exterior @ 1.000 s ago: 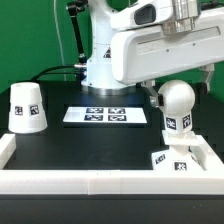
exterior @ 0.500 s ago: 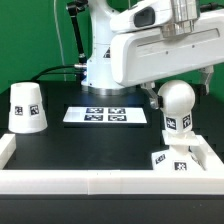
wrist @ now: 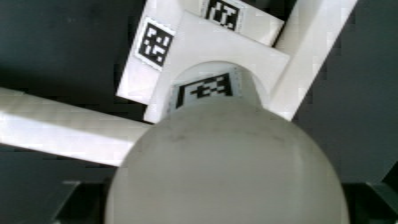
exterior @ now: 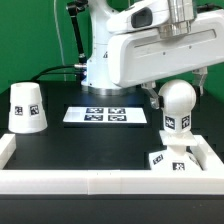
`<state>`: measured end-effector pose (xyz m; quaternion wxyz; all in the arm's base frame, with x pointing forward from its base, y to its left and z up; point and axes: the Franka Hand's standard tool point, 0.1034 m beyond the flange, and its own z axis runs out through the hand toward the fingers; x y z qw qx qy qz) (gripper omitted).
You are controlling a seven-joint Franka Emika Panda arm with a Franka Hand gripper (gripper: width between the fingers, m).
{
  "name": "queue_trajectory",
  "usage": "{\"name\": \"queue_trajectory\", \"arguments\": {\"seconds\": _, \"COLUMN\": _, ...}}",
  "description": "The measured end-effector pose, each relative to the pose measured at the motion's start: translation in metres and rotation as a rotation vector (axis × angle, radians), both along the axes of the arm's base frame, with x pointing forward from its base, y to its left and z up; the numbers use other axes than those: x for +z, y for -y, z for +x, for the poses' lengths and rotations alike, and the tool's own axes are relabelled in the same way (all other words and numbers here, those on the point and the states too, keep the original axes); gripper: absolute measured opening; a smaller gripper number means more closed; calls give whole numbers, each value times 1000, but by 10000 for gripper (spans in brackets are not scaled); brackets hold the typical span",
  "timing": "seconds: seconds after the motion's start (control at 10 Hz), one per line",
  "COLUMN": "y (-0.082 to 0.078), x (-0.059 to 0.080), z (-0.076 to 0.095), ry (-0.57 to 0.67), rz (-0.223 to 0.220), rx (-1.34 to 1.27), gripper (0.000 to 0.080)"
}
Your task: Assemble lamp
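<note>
The white round-topped bulb stands upright on the flat square base block in the near corner at the exterior view's right. My gripper straddles the bulb's dome, a finger on each side, closed on it. In the wrist view the bulb fills the space between my fingers, with the tagged base beyond it. The cup-shaped shade stands mouth down, alone at the exterior view's left.
The marker board lies flat mid-table. A white raised wall borders the table's front and sides. The robot pedestal stands at the back, with cables beside it.
</note>
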<state>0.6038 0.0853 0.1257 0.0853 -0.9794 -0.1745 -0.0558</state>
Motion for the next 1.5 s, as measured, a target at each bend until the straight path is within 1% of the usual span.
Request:
{"name": "queue_trajectory", "arguments": {"seconds": 0.1, "y": 0, "x": 0, "z": 0, "ry": -2, "rz": 1, "rx": -9, "gripper": 576}}
{"name": "queue_trajectory", "arguments": {"seconds": 0.2, "y": -1, "x": 0, "z": 0, "ry": -15, "rz": 8, "rx": -78, "gripper": 576}}
{"name": "queue_trajectory", "arguments": {"seconds": 0.4, "y": -3, "x": 0, "z": -1, "ry": -43, "rz": 33, "rx": -301, "gripper": 577}}
{"name": "queue_trajectory", "arguments": {"seconds": 0.7, "y": 0, "x": -1, "z": -2, "ry": -97, "rz": 58, "rx": -636, "gripper": 578}}
{"name": "queue_trajectory", "arguments": {"seconds": 0.9, "y": -4, "x": -1, "z": -2, "ry": -149, "rz": 79, "rx": -875, "gripper": 579}}
{"name": "queue_trajectory", "arguments": {"seconds": 1.1, "y": -7, "x": -1, "z": -1, "ry": -187, "rz": 110, "rx": -1020, "gripper": 579}}
{"name": "queue_trajectory", "arguments": {"seconds": 1.3, "y": -11, "x": 1, "z": 0, "ry": -246, "rz": 127, "rx": -1181, "gripper": 579}}
{"name": "queue_trajectory", "arguments": {"seconds": 1.4, "y": -11, "x": 1, "z": 0, "ry": -256, "rz": 129, "rx": -1206, "gripper": 579}}
{"name": "queue_trajectory", "arguments": {"seconds": 1.5, "y": -9, "x": 0, "z": 0, "ry": -280, "rz": 146, "rx": -1277, "gripper": 579}}
